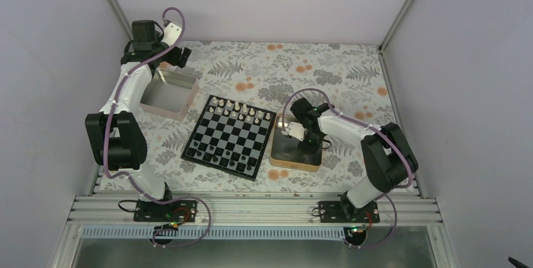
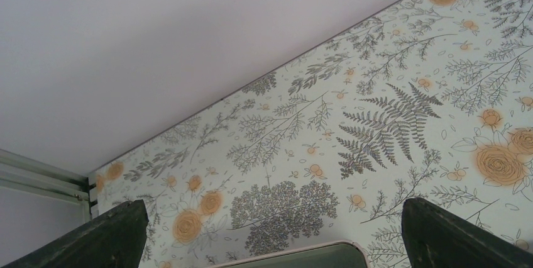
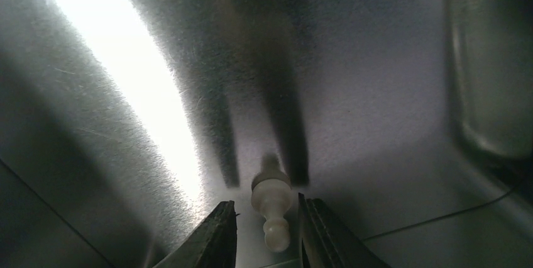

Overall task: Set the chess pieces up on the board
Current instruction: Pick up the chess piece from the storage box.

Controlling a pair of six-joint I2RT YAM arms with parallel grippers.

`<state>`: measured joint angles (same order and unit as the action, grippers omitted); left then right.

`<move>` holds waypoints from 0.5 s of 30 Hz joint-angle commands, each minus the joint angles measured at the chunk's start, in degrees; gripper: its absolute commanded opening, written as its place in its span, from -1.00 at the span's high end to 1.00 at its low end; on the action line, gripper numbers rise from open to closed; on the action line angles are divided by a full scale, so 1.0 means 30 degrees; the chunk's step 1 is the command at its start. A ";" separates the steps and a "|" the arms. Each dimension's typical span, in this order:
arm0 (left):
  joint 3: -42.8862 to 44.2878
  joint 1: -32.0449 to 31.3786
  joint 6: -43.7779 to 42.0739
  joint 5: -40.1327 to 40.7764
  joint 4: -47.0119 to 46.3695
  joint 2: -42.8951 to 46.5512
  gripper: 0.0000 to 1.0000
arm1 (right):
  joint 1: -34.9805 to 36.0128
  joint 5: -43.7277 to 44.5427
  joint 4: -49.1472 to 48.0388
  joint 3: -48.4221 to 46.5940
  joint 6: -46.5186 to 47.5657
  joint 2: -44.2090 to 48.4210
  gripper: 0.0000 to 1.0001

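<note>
Chess pieces (image 1: 236, 110), tiny and cream-white, stand in two rows along the far side of the board (image 1: 230, 137). One more piece (image 3: 271, 195) stands on the metal floor of the gold tin (image 1: 292, 165), just right of the board. I judge them light, hard and smooth, apt to tip or squirt out of a pinch. The narrow waist below the head looks like the best place to hold.

On the left, my left arm reaches up and back toward the far left corner. My left gripper (image 2: 270, 238) hangs over the flowered surface (image 1: 327, 67) just beyond the far rim of the pinkish silver tin (image 1: 164, 112). Its jaws are spread wide and hold nothing.

The board sits in the middle, with dark chessmen (image 1: 220, 155) along its near side.

On the right, my right arm folds inward with its elbow high and its wrist bent down into the gold tin. My right gripper (image 3: 265, 205) brackets the standing piece, one jaw on each side. The jaws are parted, with thin slivers of gap showing, and nothing is pinched yet.
</note>
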<state>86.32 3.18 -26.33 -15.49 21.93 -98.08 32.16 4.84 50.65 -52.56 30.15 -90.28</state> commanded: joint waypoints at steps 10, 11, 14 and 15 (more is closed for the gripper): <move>-0.0021 -0.0043 -0.0070 -0.0134 -0.0178 0.0501 -1.00 | -0.0481 0.0550 -0.0344 0.0018 -0.0094 -0.0545 0.80; -0.0029 -0.0043 -0.0072 -0.0140 -0.0176 0.0498 -1.00 | -0.0505 0.0565 -0.0271 -0.0054 -0.0116 -0.0494 0.83; -0.0027 -0.0042 -0.0094 -0.0170 -0.0192 0.0493 -1.00 | -0.0554 0.0638 0.0134 -0.0485 -0.0149 -0.0311 0.86; -0.0033 -0.0058 -0.0089 -0.0178 -0.0192 0.0489 -1.00 | -0.0514 0.0638 0.0349 -0.0757 -0.0167 -0.0290 0.88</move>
<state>86.32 3.20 -26.33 -15.49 21.93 -98.08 31.03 5.34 50.22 -52.73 30.09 -91.72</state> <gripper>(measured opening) 0.999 0.092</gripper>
